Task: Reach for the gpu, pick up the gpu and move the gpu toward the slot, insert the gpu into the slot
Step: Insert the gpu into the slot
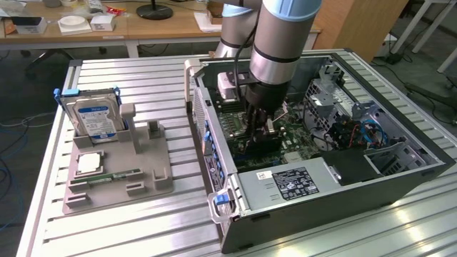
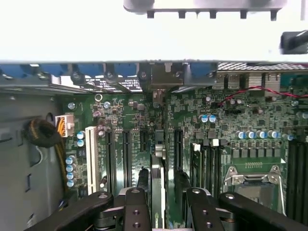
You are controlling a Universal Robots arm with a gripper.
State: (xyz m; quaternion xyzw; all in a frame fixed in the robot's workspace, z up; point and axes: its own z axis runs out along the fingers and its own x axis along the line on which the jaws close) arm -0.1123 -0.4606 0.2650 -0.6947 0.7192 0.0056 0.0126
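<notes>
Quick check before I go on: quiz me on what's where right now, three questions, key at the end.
1. True or false: the hard drive lies flat inside the computer case.
2. Where is the gripper? A: above the memory stick. B: inside the open case, over the motherboard. C: above the wooden desk.
3. In the wrist view, which thin card stands on edge right at the gripper?

Key:
1. False: it stands upright in the grey holder, outside the case.
2. B.
3. The gpu.

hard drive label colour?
Blue and white, on the hard drive standing in the grey holder; exterior view shows it best.
</notes>
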